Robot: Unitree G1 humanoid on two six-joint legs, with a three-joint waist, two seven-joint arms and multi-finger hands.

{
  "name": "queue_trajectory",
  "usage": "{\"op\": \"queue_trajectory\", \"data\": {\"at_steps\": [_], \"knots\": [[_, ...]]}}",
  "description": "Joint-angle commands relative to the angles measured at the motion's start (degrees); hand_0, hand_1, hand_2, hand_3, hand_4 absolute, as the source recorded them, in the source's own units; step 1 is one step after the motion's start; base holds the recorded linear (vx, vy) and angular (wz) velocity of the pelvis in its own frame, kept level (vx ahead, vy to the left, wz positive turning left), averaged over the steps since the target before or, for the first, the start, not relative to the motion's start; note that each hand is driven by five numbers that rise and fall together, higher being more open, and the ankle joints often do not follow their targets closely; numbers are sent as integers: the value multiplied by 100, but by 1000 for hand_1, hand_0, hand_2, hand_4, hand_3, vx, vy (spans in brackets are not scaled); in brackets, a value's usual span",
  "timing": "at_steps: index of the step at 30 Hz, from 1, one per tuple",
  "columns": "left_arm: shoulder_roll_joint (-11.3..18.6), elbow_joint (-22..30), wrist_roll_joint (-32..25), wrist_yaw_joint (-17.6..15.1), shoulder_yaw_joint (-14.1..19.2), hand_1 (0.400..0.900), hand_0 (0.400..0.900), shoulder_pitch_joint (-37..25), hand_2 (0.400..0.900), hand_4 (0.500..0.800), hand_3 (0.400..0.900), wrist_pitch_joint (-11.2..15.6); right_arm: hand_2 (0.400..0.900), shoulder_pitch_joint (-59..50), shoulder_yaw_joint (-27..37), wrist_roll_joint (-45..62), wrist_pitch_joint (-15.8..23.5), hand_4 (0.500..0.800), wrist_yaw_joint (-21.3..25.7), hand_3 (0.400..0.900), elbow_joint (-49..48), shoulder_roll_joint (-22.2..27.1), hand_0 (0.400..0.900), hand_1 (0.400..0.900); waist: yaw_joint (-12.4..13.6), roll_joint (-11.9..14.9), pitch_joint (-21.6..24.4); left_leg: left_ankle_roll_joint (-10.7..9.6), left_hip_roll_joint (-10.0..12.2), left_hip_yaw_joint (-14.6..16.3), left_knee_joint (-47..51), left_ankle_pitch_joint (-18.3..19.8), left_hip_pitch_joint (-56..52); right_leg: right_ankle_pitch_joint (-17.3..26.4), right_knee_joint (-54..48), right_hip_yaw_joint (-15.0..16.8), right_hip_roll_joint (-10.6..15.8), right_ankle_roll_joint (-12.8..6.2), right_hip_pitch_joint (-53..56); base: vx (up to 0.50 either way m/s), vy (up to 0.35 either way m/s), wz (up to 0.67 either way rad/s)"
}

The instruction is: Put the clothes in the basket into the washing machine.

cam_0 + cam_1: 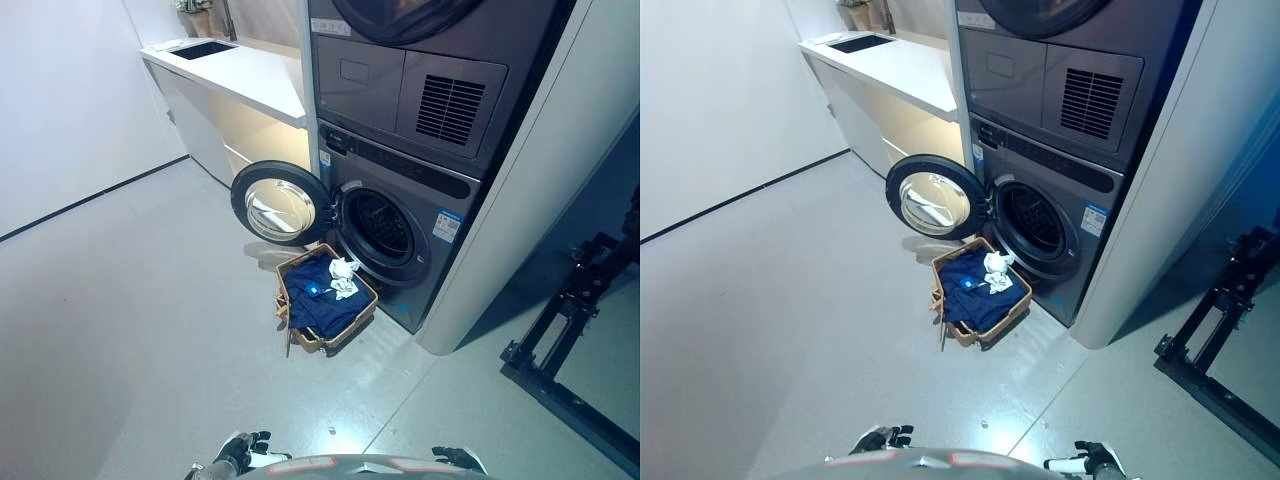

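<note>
Both hands sat at the bottom edge of view, well apart from everything else. Left hand (243, 449) showed dark fingers w/ white tips, spread open, holding nothing. Right hand (1092, 459) barely poked into frame, only a sliver visible, but fingers were open.

Basket (292, 271) was far ahead of both hands, roughly between them and slightly toward the left hand's side in left eye view. It stood on the grey floor (130, 330), brown w/ rectangular rim, turned at an angle. Clothes inside: dark blue garment (320, 295) filled most of it, small white crumpled piece (343, 279) lay on top at the far corner, nearest the machine.

Washing machine (440, 215) was just beyond the basket, further from the hands, dark grey front. Round door (279, 205) was swung wide open to the left-hand side, glass facing out. Drum opening (379, 224) was exposed and dark, nothing visible in it. Basket's far corner sat just below the opening, near the machine front; touching or not, couldn't tell.

Second unit (420, 70) was stacked on top of the washer. White counter (235, 70) w/ sink ran further off on the left-hand side. Black metal frame (575, 330) stood on the floor ahead on the right-hand side
</note>
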State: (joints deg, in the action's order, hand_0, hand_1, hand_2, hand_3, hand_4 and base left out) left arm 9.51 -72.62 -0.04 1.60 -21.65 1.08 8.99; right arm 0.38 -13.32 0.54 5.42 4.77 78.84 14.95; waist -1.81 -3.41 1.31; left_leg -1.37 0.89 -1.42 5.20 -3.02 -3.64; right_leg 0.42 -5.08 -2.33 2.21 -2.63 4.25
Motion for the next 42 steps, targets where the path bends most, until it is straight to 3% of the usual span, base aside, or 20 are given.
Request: {"op": "queue_trajectory", "data": {"at_steps": [1, 11, 15, 19, 21, 24, 28, 31, 33, 35, 37, 39, 40, 42], "knots": [[40, -66, -144, -112, 66, 900, 900, -447, 900, 800, 900, 155, 900, -202, -116, -24, 49, 800, 54, 900, 184, -21, 900, 900, 37, 243, -21, 173, -222, 173, -20, 512, 37, -52, 28, 19, 207, -231, -161, 0, 0, 0], [81, -21, -375, -122, 174, 900, 900, -501, 900, 800, 900, 177, 900, -320, -89, -9, 33, 800, 57, 900, 113, 16, 900, 900, 88, 250, -204, 356, -393, 195, -136, 558, 217, -46, 394, 163, 317, -323, -500, -8, 62, -9], [176, 25, -375, -165, 201, 900, 900, -566, 900, 800, 900, 178, 900, -385, 10, 115, 57, 800, 79, 900, 66, 1, 900, 900, 82, 238, -358, 504, -463, 161, -323, 649, 310, -199, 1446, 228, 300, -400, -961, 6, 118, -11], [286, 38, -447, -197, 282, 900, 900, -636, 900, 800, 900, 169, 900, -389, 166, 330, 128, 800, 90, 900, 30, 30, 900, 900, -79, 206, -634, 647, -501, -15, -272, 630, 149, 246, 3231, 422, 224, -379, -1798, 42, 135, 15], [340, 55, -470, -205, 281, 900, 900, -671, 900, 800, 900, 178, 900, -373, 215, 421, 140, 800, 105, 900, 48, 15, 900, 900, -140, 192, -727, 638, -494, -145, -210, 644, 60, 249, 3458, 573, 112, -298, -2147, 135, 50, 21], [333, -25, -485, -223, 261, 900, 900, -765, 900, 800, 900, 215, 900, -263, 326, 477, 136, 800, 107, 900, 109, 10, 900, 900, -238, 216, -766, 576, -539, -297, -168, 809, -171, 223, 2507, 608, 164, -265, -2289, 280, -24, 26], [356, -209, -478, -254, 247, 900, 900, -898, 900, 800, 900, 270, 900, -156, 491, 442, 96, 800, 84, 900, 140, 52, 900, 900, -421, 326, -726, 468, -564, -483, -49, 1185, -704, 795, 654, 551, 289, -423, -2416, 401, -106, 27], [374, -278, -448, -260, 301, 900, 900, -880, 900, 800, 900, 255, 900, -51, 569, 451, 94, 800, 20, 900, 63, 22, 900, 900, -525, 350, -588, 361, -433, -612, -64, 1500, -1164, 905, 500, 461, 218, -409, -2434, 504, -187, 25], [353, -346, -472, -286, 285, 900, 900, -881, 900, 800, 900, 269, 900, -38, 605, 493, 141, 800, 1, 900, 63, 59, 900, 900, -625, 344, -432, 321, -301, -678, -207, 1611, -1262, 952, 656, 667, 11, -306, -2373, 521, -251, 42], [293, -338, -505, -284, 304, 900, 900, -902, 900, 800, 900, 251, 900, -72, 635, 537, 157, 800, -13, 900, 113, 112, 900, 900, -662, 247, -352, 219, -142, -735, -851, 1360, -1174, 761, 1015, 609, -231, -147, -2343, 531, -251, 51], [221, -215, -518, -262, 230, 900, 900, -902, 900, 800, 900, 265, 900, -91, 542, 537, 187, 800, -4, 900, 65, 152, 900, 900, -603, 235, -324, -1, -181, -650, -2064, 624, -707, 548, 1091, 477, -324, 36, -1997, 478, -249, 40], [176, -54, -539, -267, 168, 900, 900, -942, 900, 800, 900, 276, 900, -127, 463, 569, 175, 800, 50, 900, -28, 161, 900, 900, -536, 394, -382, -118, -265, -433, -3459, 106, 39, 377, 978, 447, -257, 194, -1615, 366, -277, 30], [166, 1, -576, -273, 158, 900, 900, -982, 900, 800, 900, 287, 900, -174, 436, 592, 174, 800, 81, 900, -60, 183, 900, 900, -482, 464, -460, -153, -261, -277, -4181, 17, 409, 295, 945, 427, -253, 281, -1444, 319, -289, 21], [171, 70, -622, -299, 134, 900, 900, -1035, 900, 800, 900, 308, 900, -270, 324, 598, 170, 800, 116, 900, -109, 195, 900, 900, -330, 634, -584, -88, -165, 20, -4635, 90, 872, 95, 958, 439, -253, 386, -1164, 325, -255, 1]]}}
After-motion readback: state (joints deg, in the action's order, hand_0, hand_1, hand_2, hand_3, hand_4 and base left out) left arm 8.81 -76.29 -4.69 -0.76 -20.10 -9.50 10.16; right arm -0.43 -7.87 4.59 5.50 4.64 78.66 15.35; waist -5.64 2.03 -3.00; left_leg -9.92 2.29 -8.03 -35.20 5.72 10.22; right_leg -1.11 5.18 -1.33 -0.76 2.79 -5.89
